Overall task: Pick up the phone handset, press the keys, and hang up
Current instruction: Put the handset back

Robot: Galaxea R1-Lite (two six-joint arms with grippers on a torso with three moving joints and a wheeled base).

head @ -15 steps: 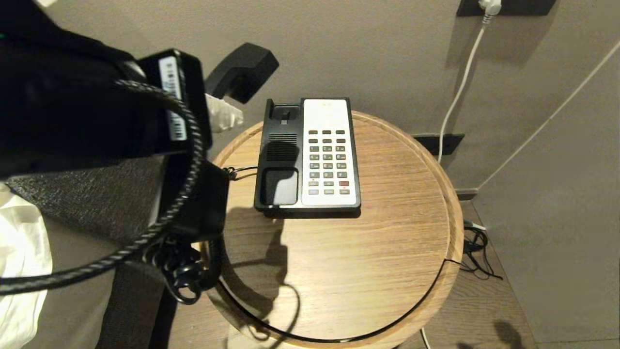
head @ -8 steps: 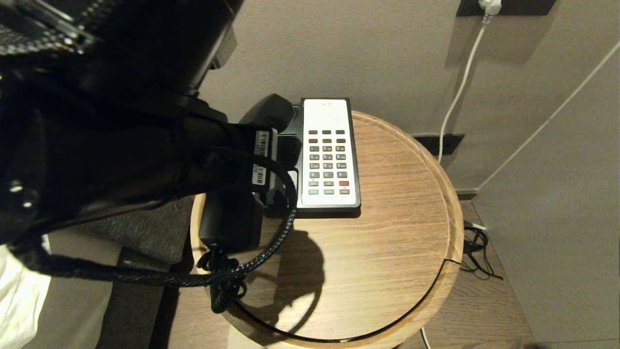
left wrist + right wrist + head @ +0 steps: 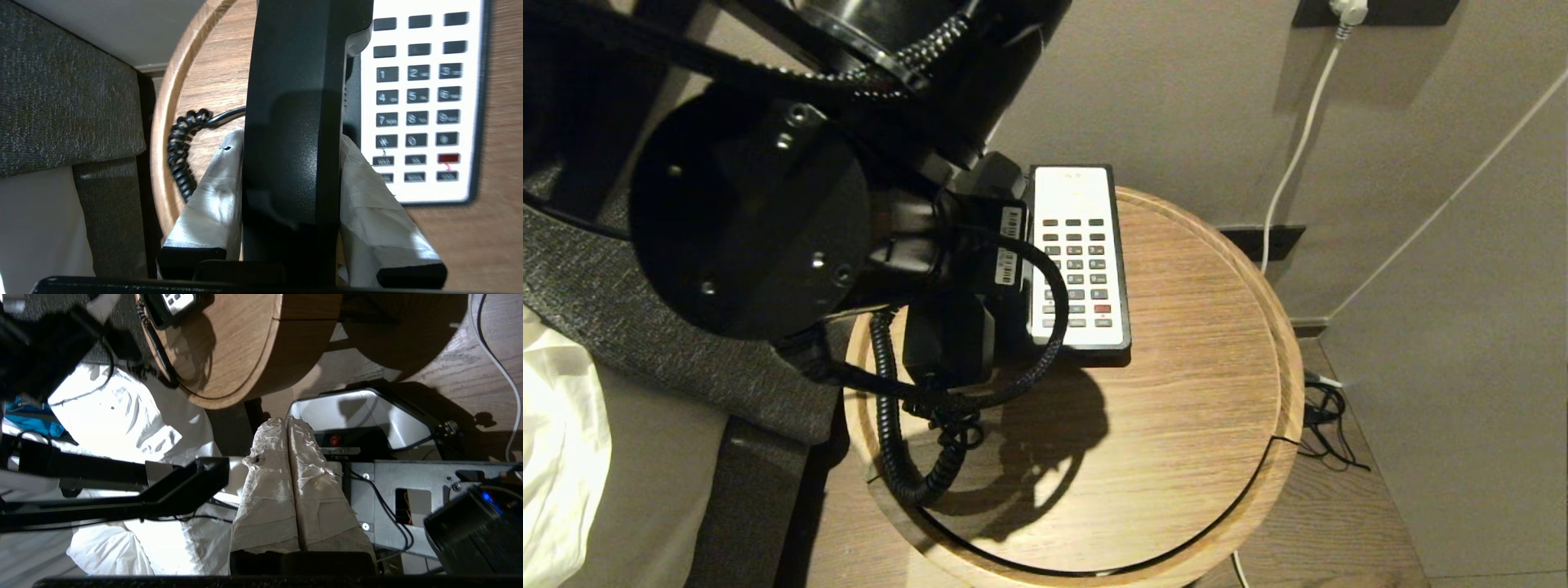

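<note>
Left gripper (image 3: 292,141), fingers (image 3: 212,196) clamped around the phone handset (image 3: 294,122), holds it over the phone base (image 3: 1078,253) on the round table (image 3: 1176,408); right gripper (image 3: 287,424) hangs pressed shut, empty.

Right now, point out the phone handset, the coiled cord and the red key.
phone handset (image 3: 292,122), left wrist view, middle of its back.
coiled cord (image 3: 886,408), head view, its hanging loop.
red key (image 3: 448,158), left wrist view, key face.

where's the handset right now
The phone handset is clamped in the left gripper, over the left side of the phone base, beside its keypad, on the round wooden table.
</note>
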